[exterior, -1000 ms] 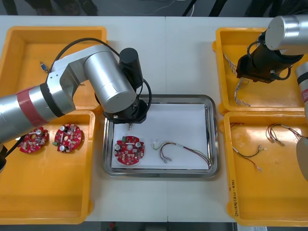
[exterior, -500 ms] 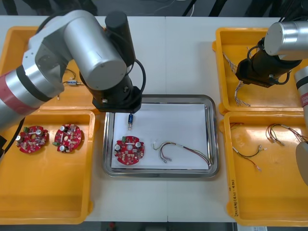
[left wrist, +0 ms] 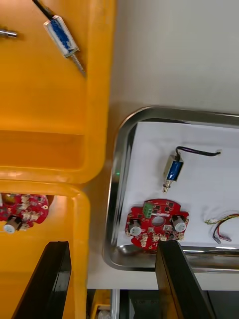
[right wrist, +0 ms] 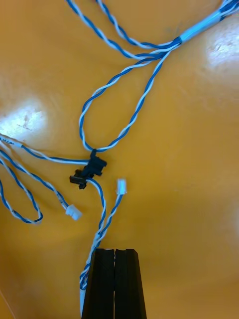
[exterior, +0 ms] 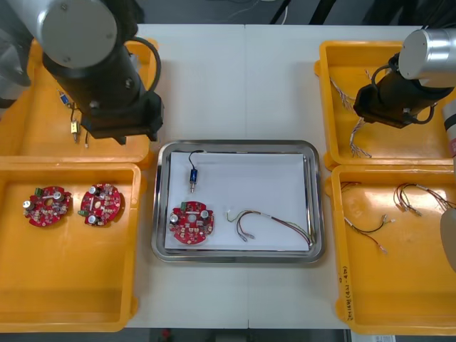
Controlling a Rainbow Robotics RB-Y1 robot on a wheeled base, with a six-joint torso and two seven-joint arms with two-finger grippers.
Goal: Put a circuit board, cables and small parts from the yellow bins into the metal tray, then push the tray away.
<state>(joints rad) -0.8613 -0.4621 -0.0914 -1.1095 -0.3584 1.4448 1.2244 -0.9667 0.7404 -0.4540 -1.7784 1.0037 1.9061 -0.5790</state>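
The metal tray [exterior: 317,203] holds a red circuit board [exterior: 190,224], a red and yellow cable [exterior: 271,222] and a small blue metal part [exterior: 193,177] with a black lead. My left arm [exterior: 100,78] hangs over the far left yellow bin [exterior: 43,53]. Its gripper [left wrist: 112,244] is open and holds nothing, above the gap between the left bins and the tray rim [left wrist: 117,174]. My right gripper [right wrist: 114,251] is low in the far right bin [exterior: 335,57], fingers [right wrist: 104,284] together where a twisted blue and white cable [right wrist: 102,227] runs past the outer side of the left one.
Two more circuit boards [exterior: 71,204] lie in the near left bin [exterior: 71,313]. Small metal parts [left wrist: 62,37] rest in the far left bin. Black and red and yellow cables [exterior: 367,228] lie in the near right bin. More twisted cable loops [right wrist: 124,75] spread beyond the right fingers.
My left arm has pulled back from the tray to the far left bin, leaving the small blue part on the tray. My right gripper has shut in the far right bin.
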